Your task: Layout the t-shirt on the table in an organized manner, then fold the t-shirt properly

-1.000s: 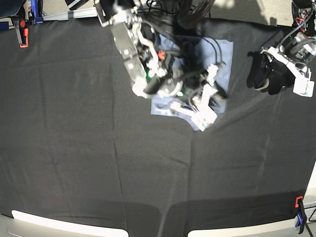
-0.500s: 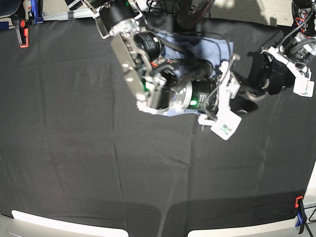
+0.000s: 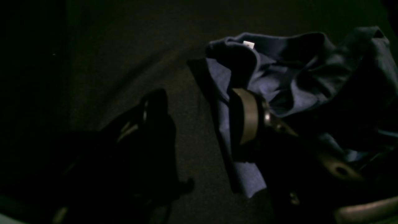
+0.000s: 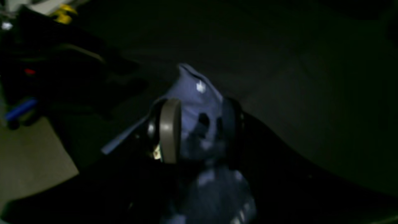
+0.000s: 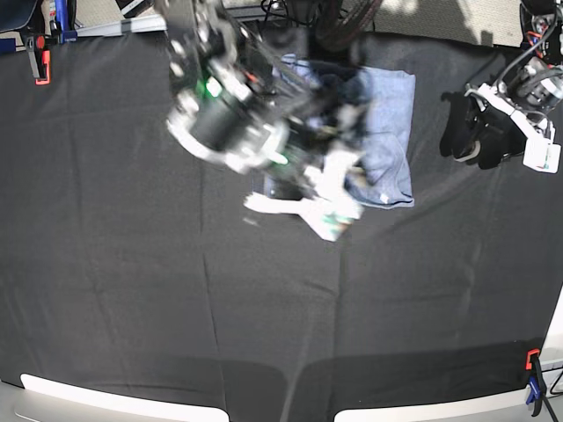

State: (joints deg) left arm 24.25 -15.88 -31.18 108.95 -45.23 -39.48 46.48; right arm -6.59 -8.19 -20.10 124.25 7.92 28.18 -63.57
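The blue-grey t-shirt [image 5: 387, 132] lies bunched at the back middle of the black table [image 5: 132, 264]. In the right wrist view a peak of the t-shirt [image 4: 199, 93] stands up between the fingers of my right gripper [image 4: 200, 124], which is part open above it. That arm [image 5: 237, 127] is motion-blurred and covers the shirt's left part. My left gripper [image 5: 462, 132] is held above the table just right of the shirt. In its wrist view the left gripper [image 3: 199, 115] is open, with bare table between its fingers and the crumpled t-shirt [image 3: 295, 81] beyond its tan pad [image 3: 248, 115].
A red clamp [image 5: 40, 57] holds the far left table edge, and a red and blue clamp [image 5: 532, 378] sits at the near right corner. White strips [image 5: 114, 400] run along the near edge. Cables hang behind the shirt.
My right arm has swung left and back across the shirt and is now blurred. The shirt's right part has come into view. The left arm has not moved.
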